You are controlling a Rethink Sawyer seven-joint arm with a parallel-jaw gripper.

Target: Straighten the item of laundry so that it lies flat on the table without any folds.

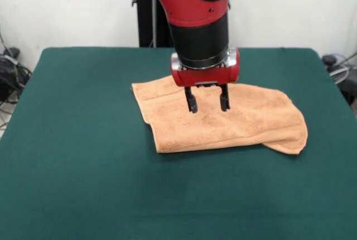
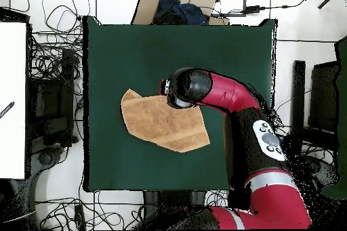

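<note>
Gripper (image 1: 207, 105), fingers apart, over one folded towel (image 1: 245, 123) on one table (image 1: 83, 156).

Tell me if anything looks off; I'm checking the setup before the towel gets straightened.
The hand towel lies folded over on itself, not flat: a doubled edge runs along its near side and one end bulges in a rounded fold. It also sits askew on the table. The open claw hangs above it.
</note>
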